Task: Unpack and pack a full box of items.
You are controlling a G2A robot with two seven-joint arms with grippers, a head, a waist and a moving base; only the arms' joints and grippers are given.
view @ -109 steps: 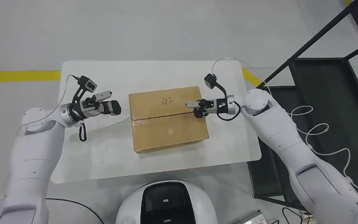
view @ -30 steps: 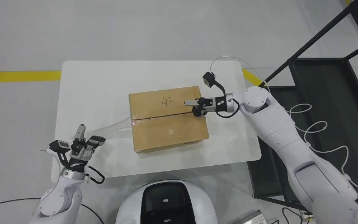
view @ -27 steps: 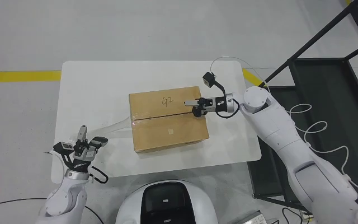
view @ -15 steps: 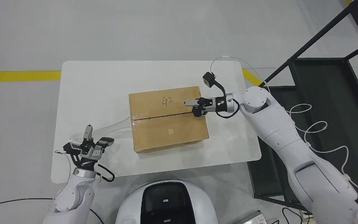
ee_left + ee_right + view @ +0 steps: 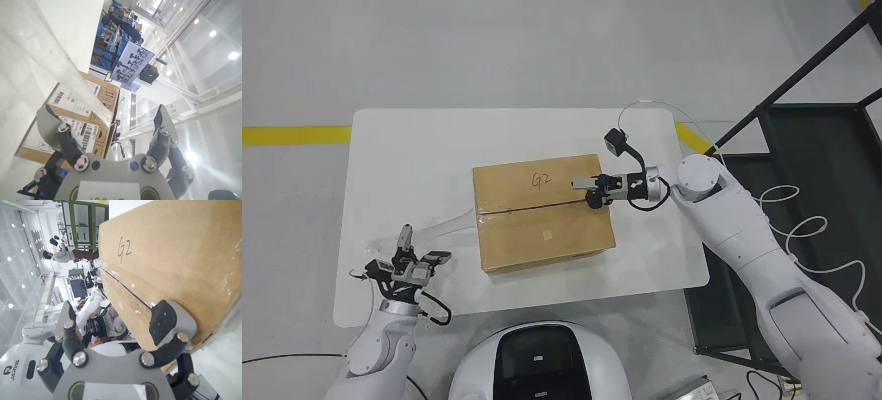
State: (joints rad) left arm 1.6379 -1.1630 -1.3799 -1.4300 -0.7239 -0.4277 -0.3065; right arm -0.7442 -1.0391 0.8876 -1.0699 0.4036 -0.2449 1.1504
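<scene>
A brown cardboard box [image 5: 542, 212] marked "G2" stands shut in the middle of the white table [image 5: 392, 160]. A strip of clear tape [image 5: 447, 226] hangs off its left end and runs out toward the table's front left. My left gripper [image 5: 420, 247] sits near that corner, open and pointing at the box's labelled side [image 5: 79, 121]. The tape [image 5: 75, 81] passes beside its fingers, not clamped. My right gripper [image 5: 584, 191] is open at the box's right end. One finger pad [image 5: 162, 321] rests on the box top [image 5: 160, 256] by the centre seam.
A black metal rack [image 5: 802, 200] stands just off the table's right side, with white cables draped near my right arm. A yellow floor line [image 5: 292, 135] runs behind the table. The table's front edge lies close to my left gripper.
My left arm has drawn back from beside the box to the table's front left, with the tape strip stretched out. In the last second it drifted slightly right. The right arm held still.
</scene>
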